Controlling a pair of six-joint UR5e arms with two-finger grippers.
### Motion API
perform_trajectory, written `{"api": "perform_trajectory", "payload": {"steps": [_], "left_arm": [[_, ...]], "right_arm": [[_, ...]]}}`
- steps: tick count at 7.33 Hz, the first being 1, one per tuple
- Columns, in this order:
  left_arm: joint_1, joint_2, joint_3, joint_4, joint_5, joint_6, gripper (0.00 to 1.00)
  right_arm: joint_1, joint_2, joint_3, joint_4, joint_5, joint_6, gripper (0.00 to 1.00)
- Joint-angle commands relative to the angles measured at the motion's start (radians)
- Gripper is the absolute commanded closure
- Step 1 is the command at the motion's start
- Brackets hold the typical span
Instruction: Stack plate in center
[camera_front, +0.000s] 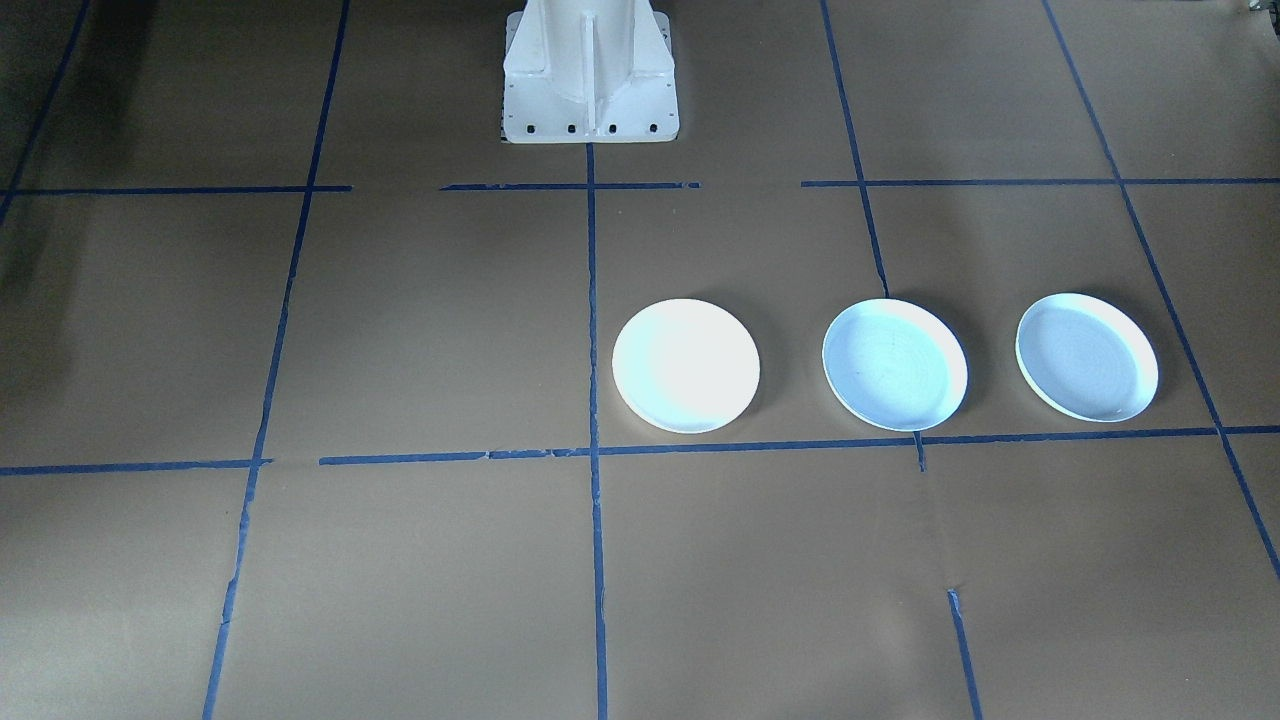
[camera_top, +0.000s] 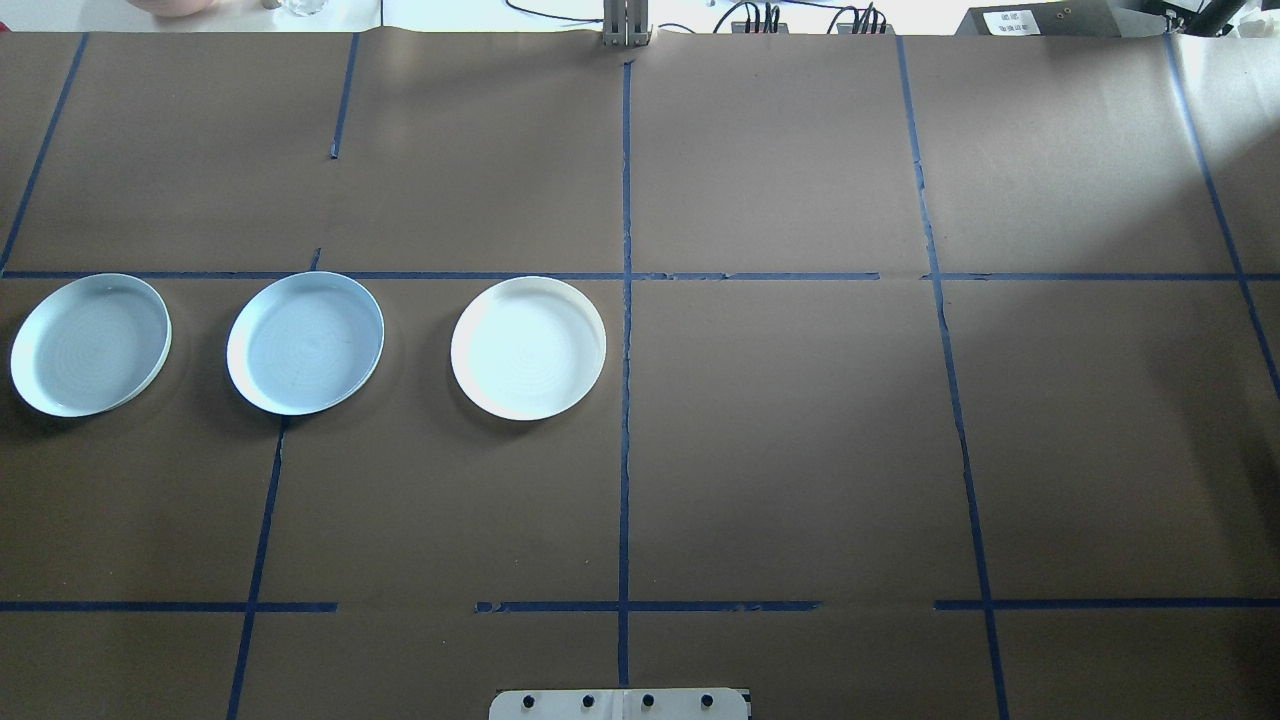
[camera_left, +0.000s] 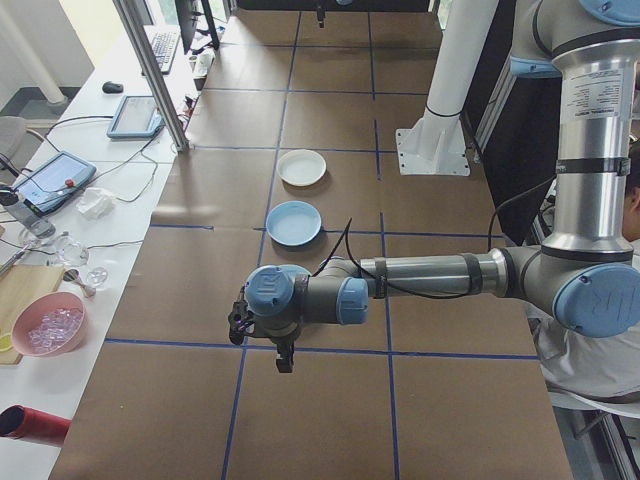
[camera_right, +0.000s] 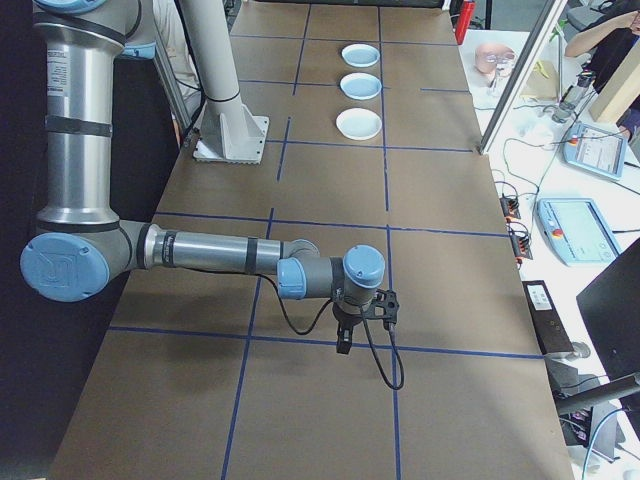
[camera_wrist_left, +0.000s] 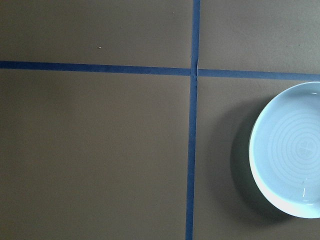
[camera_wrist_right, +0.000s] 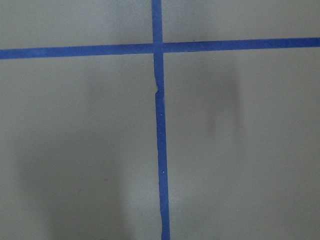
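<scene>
- Nothing stacked yet: three plates lie apart in a row on the table (camera_top: 800, 450), left half of the overhead view.
- The center plate (camera_top: 305, 343) sits between the outer plate (camera_top: 90, 344) and the white plate (camera_top: 528, 347).
- Both jaws: cannot tell, seen only in side views.
- Next, probably: grip an outer plate's rim, lift it, and lower it onto the center plate.

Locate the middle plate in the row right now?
In the overhead view the middle plate sits flat on the left half of the table, between the outer plate and the whiter plate, touching neither.
</scene>
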Motion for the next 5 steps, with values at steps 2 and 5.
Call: {"api": "perform_trajectory", "payload": {"steps": [2,5], "left_arm": [[-0.002,-0.004,-0.010,0.001,0.002,-0.002,0.00],[-0.002,-0.018,-0.007,0.001,0.004,0.003,0.00]], "right_arm": [[0.000,0.000,-0.001,0.000,0.000,-0.001,0.00],[0.000,0.000,0.000,0.001,0.000,-0.001,0.00]]}}
